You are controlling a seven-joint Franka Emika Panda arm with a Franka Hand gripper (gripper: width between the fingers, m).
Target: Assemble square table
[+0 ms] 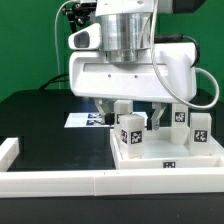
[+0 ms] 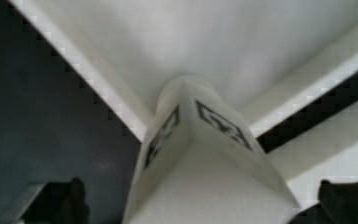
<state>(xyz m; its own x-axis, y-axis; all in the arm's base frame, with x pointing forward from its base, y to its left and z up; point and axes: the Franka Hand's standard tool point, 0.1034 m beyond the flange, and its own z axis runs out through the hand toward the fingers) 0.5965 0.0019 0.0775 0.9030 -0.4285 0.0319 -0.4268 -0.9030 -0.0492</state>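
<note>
I've got the long white plastic rail (image 1: 60, 180) running along the front of the black table (image 1: 40, 115), and the flat printed sheet of tags (image 1: 85, 120) lying behind the arm. The white square plastic slab (image 1: 165, 152) sits rim-up on the exterior view's right, with tagged white block legs standing on it: one (image 1: 131, 131) in front, one (image 1: 199, 128) far right. Between the dark fingertips (image 2: 55, 200) I see a white tagged leg (image 2: 202, 150), long axis running away from the camera toward the slab. My two-finger gripper (image 2: 202, 205) looks spread either side of it; contact I cannot tell.
</note>
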